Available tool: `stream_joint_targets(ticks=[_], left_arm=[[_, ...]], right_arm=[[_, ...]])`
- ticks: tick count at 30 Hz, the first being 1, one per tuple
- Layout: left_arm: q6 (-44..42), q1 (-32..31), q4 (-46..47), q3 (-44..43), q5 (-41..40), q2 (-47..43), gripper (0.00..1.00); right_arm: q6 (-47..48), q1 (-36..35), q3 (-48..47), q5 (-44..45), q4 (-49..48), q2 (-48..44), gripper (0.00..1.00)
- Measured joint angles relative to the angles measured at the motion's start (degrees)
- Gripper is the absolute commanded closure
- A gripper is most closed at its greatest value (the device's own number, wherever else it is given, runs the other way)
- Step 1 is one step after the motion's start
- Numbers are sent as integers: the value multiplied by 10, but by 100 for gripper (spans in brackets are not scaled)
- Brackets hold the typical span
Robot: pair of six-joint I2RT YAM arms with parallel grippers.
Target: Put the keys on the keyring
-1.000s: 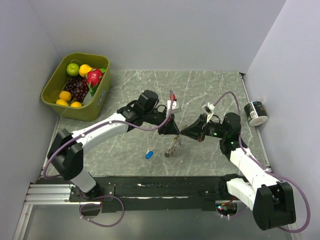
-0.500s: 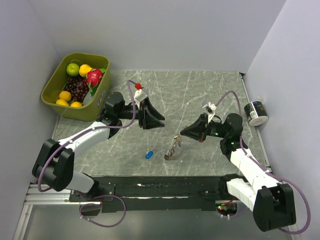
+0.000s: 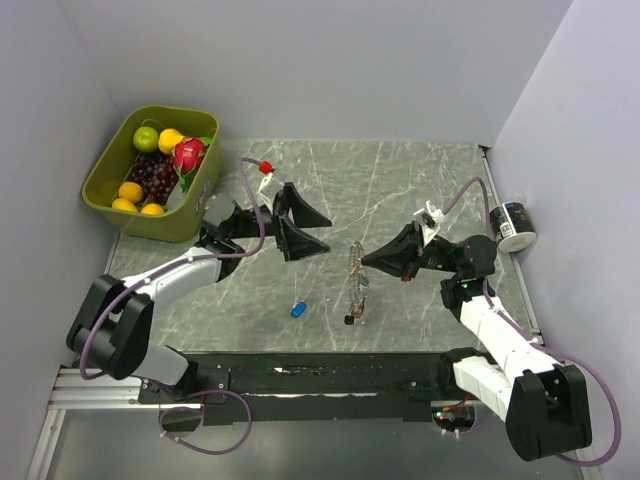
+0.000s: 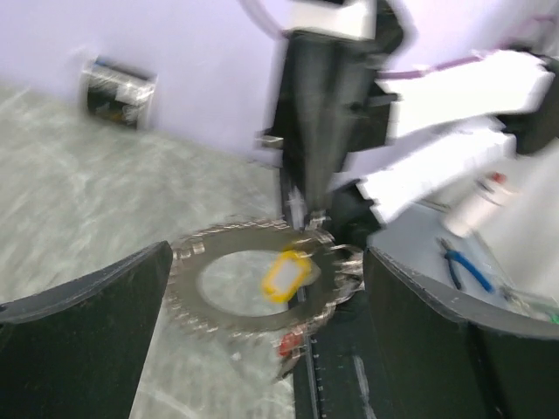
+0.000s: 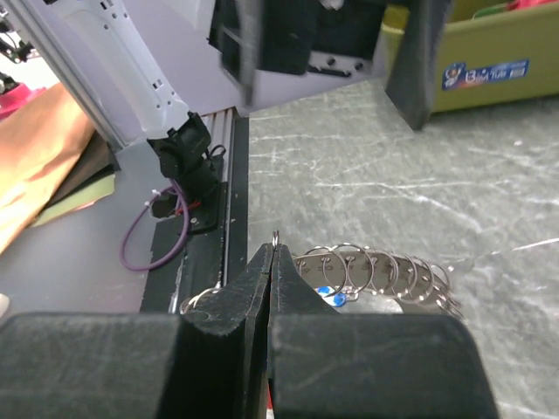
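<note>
The keyring (image 3: 355, 284), a silvery ring with a bumpy rim, hangs on edge over the table from my right gripper (image 3: 364, 262), which is shut on its wire. In the right wrist view the pinched wire pokes out of the closed right gripper (image 5: 275, 251), and the keyring (image 5: 384, 272) carries several small loops. In the left wrist view the keyring (image 4: 249, 292) is blurred, with a yellow key (image 4: 286, 275) and a red key (image 4: 290, 346) at it. A blue key (image 3: 298, 309) lies on the table. My left gripper (image 3: 326, 236) is open and empty, left of the ring.
A green bin of fruit (image 3: 108, 165) stands at the back left. A small black-and-white roll (image 3: 513, 226) lies by the right wall. The black rail (image 3: 330, 370) runs along the near edge. Blue pliers (image 4: 458, 262) lie beyond the table.
My left gripper let go of the ring, opened wide and drew back to the left. The keyring now hangs from the right gripper alone and has swung.
</note>
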State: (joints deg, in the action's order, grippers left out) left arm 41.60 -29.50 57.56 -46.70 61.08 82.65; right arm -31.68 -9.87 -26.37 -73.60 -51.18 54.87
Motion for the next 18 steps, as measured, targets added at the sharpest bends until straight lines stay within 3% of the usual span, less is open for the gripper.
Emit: stream_joint_targets(ticks=[3,9,14,18], left_arm=[[-75,-4,-125,-11,-57,-22,4],[-213,-52,-346,-80,-263,-66,4],[-246,-65,-425,-92,-417,-94,4],[-238,-58,-429,-56,-494,-125,2]], right_arm=[[0,0,0,0,-13,0,100],[13,0,0,4,-23,0,100],[33,0,-5,11,-16,2,100],[42,0,-14,16,-16,13,100]])
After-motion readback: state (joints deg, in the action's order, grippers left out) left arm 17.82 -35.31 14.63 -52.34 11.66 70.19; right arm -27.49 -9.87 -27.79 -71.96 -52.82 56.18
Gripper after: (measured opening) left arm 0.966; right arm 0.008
